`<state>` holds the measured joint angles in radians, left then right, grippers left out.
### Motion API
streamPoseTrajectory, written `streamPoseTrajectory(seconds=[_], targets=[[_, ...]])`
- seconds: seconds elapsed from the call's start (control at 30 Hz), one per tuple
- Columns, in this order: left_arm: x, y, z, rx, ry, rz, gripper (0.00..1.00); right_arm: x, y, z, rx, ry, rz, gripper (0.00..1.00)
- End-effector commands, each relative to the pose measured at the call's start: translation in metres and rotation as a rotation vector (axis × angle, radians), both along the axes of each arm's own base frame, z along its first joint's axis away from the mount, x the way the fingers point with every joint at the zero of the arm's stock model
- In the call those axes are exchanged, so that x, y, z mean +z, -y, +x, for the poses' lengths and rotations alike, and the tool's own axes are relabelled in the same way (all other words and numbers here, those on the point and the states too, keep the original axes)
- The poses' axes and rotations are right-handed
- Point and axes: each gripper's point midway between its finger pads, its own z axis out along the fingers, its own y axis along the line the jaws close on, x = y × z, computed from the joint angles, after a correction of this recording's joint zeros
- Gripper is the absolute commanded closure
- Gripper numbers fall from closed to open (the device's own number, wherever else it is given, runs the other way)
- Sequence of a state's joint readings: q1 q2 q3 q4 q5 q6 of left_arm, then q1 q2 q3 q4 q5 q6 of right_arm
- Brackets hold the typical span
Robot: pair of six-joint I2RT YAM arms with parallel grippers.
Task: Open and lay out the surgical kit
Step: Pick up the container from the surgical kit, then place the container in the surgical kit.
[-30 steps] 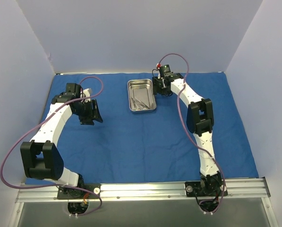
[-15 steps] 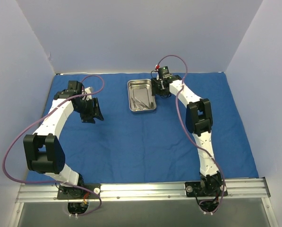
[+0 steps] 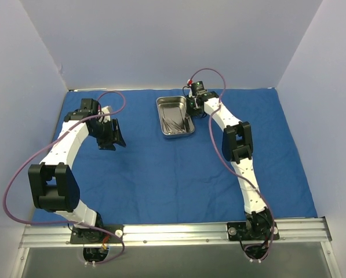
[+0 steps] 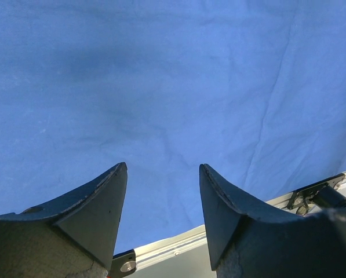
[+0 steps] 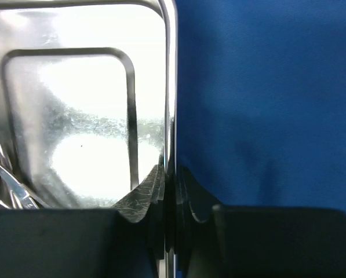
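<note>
The royal-blue cloth wrap (image 3: 161, 174) lies spread flat over the table. On it at the back stands the small steel tray (image 3: 171, 105), with thin silver instruments (image 3: 174, 123) lying inside. My right gripper (image 3: 191, 109) is at the tray's right side. In the right wrist view it (image 5: 171, 171) is shut on the tray's right rim (image 5: 170, 87), one finger inside the tray and one outside over the cloth (image 5: 265, 87). The instruments (image 5: 4, 174) show at the lower left. My left gripper (image 3: 116, 138) hovers over the left of the cloth, open and empty (image 4: 163, 167).
Pale walls enclose the table on three sides. A metal rail (image 3: 173, 233) carrying both arm bases runs along the near edge and also shows in the left wrist view (image 4: 173, 243). Purple cables loop from each arm.
My right gripper has shut on the tray's right rim, and its arm has leaned slightly toward the tray. The left arm shifted a little at first, then stayed still and open.
</note>
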<state>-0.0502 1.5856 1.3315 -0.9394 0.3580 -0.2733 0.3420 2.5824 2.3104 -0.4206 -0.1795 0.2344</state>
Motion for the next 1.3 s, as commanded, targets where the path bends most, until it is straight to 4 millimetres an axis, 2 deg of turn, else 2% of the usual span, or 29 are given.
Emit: streamPoseTrajectory(seconds=[0.0,0.03,0.07,0.1,0.13,0.2,0.23,0.27,0.3,0.33,0.37,0.4,0.43,0.47,0.5,0.53,0.57,0.6,0.63,0.67,0.7,0.73,0.8,0.83,0.93,1.03,1.13,1.2,1.27], targets=[[0.007,-0.002,0.003,-0.006,0.038,-0.025,0.38,0.012,-0.006,-0.002,0.022,-0.009,0.033,1.00],[0.006,-0.002,0.002,-0.003,0.035,-0.028,0.39,0.016,-0.008,-0.001,0.025,-0.001,0.042,1.00],[0.007,-0.005,0.002,0.007,0.039,-0.034,0.38,0.036,-0.010,0.002,0.033,0.034,0.060,1.00],[0.007,-0.005,0.002,0.008,0.040,-0.035,0.39,0.036,-0.010,0.002,0.033,0.034,0.060,1.00],[0.007,-0.005,0.002,0.009,0.041,-0.036,0.38,0.054,-0.008,0.002,0.031,0.061,0.064,1.00],[0.007,-0.005,0.001,0.010,0.035,-0.038,0.39,0.076,0.003,0.002,0.003,0.104,0.036,1.00],[0.008,-0.005,0.001,0.009,0.033,-0.036,0.39,0.113,0.012,0.000,-0.016,0.168,0.027,1.00],[0.008,-0.005,0.001,0.009,0.033,-0.036,0.38,0.109,0.027,-0.009,-0.044,0.154,-0.016,1.00],[0.008,-0.007,0.001,0.011,0.033,-0.032,0.38,0.118,0.035,-0.014,-0.058,0.171,-0.031,1.00],[0.007,-0.007,0.001,0.014,0.030,-0.031,0.39,0.150,0.045,-0.022,-0.070,0.218,-0.035,1.00],[0.007,-0.009,0.000,0.019,0.027,-0.031,0.38,0.136,0.061,-0.037,-0.091,0.183,-0.087,1.00],[0.007,-0.008,0.000,0.022,0.025,-0.034,0.38,0.139,0.076,-0.044,-0.097,0.184,-0.119,1.00],[0.005,-0.008,-0.002,0.024,0.018,-0.039,0.38,0.159,0.087,-0.056,-0.105,0.213,-0.130,1.00],[0.004,-0.007,-0.003,0.025,0.014,-0.043,0.38,0.140,0.111,-0.074,-0.138,0.160,-0.196,1.00],[0.003,-0.014,-0.002,0.049,0.010,-0.046,0.39,0.138,0.122,-0.085,-0.146,0.148,-0.224,1.00],[0.000,-0.015,-0.004,0.057,0.001,-0.060,0.39,0.155,0.134,-0.099,-0.145,0.175,-0.248,1.00],[-0.002,-0.016,-0.006,0.061,-0.008,-0.065,0.38,0.152,0.144,-0.110,-0.151,0.165,-0.270,1.00],[-0.004,-0.017,-0.006,0.066,-0.014,-0.069,0.38,0.134,0.155,-0.130,-0.145,0.109,-0.303,1.00],[-0.006,-0.017,-0.006,0.067,-0.020,-0.072,0.39,0.148,0.170,-0.141,-0.151,0.134,-0.329,1.00],[-0.007,-0.017,-0.007,0.066,-0.024,-0.075,0.39,0.147,0.176,-0.151,-0.142,0.125,-0.346,1.00],[-0.009,-0.017,-0.006,0.068,-0.029,-0.078,0.38,0.129,0.184,-0.170,-0.125,0.074,-0.371,1.00],[-0.010,-0.017,-0.005,0.068,-0.030,-0.082,0.38,0.137,0.199,-0.180,-0.143,0.087,-0.420,1.00],[-0.013,-0.015,-0.004,0.064,-0.039,-0.093,0.39,0.127,0.215,-0.202,-0.133,0.033,-0.469,1.00],[-0.014,-0.015,-0.004,0.065,-0.043,-0.096,0.39,0.120,0.229,-0.216,-0.155,-0.004,-0.491,1.00],[-0.015,-0.015,-0.004,0.060,-0.050,-0.092,0.39,0.108,0.248,-0.241,-0.182,-0.067,-0.509,1.00],[-0.015,-0.016,-0.004,0.059,-0.051,-0.090,0.39,0.098,0.263,-0.255,-0.192,-0.092,-0.499,1.00],[-0.016,-0.016,-0.003,0.058,-0.053,-0.092,0.39,0.090,0.275,-0.254,-0.192,-0.112,-0.497,1.00],[-0.015,-0.016,-0.002,0.059,-0.051,-0.094,0.39,0.087,0.290,-0.251,-0.205,-0.120,-0.498,1.00],[-0.015,-0.016,-0.002,0.059,-0.050,-0.092,0.39,0.075,0.295,-0.251,-0.188,-0.147,-0.514,1.00]])
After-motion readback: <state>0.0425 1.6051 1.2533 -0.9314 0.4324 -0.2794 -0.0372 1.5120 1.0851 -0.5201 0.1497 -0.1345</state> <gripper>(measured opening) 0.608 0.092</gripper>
